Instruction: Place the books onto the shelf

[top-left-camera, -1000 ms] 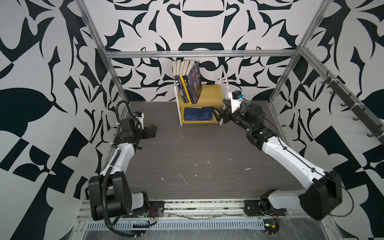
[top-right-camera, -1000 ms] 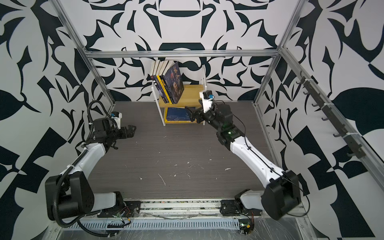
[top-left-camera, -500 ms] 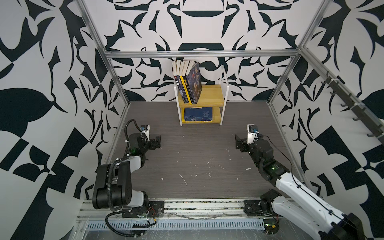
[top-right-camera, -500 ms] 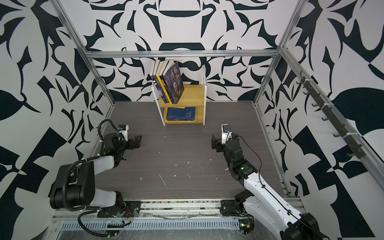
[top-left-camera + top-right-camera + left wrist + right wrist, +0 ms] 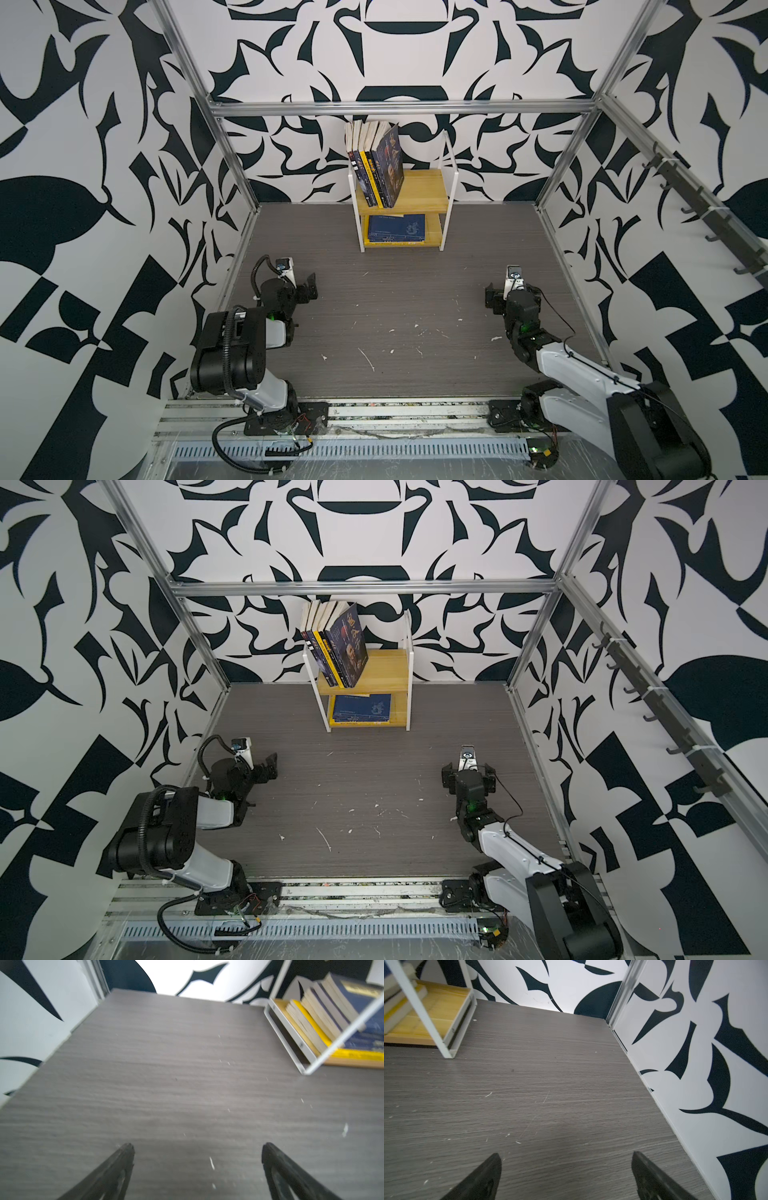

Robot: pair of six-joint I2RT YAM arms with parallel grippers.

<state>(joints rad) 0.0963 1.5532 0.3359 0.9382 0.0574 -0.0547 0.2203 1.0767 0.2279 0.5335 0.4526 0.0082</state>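
The shelf (image 5: 419,195) (image 5: 386,671) stands against the back wall at the middle. Several books (image 5: 376,166) (image 5: 336,646) stand on its top board, leaning left. More books (image 5: 397,227) (image 5: 361,707) lie flat on the lower board, a navy one on top. My left gripper (image 5: 309,286) (image 5: 270,766) sits low at the front left, open and empty (image 5: 197,1147). At the front right my right gripper (image 5: 513,291) (image 5: 468,769) is open too, with only table between its fingers (image 5: 565,1156). Each wrist view catches a corner of the shelf (image 5: 291,1036) (image 5: 436,1007).
The grey wood-grain table (image 5: 395,311) carries small white scuffs and flecks. Patterned walls and aluminium frame posts (image 5: 232,166) close it in on three sides. A rail of dark hooks (image 5: 706,216) runs along the right wall. Both arm bases sit on the front rail (image 5: 395,415).
The right arm has drawn back from the shelf to the front right, jaws widening. The left arm has come down at the front left. The books on the shelf have not moved.
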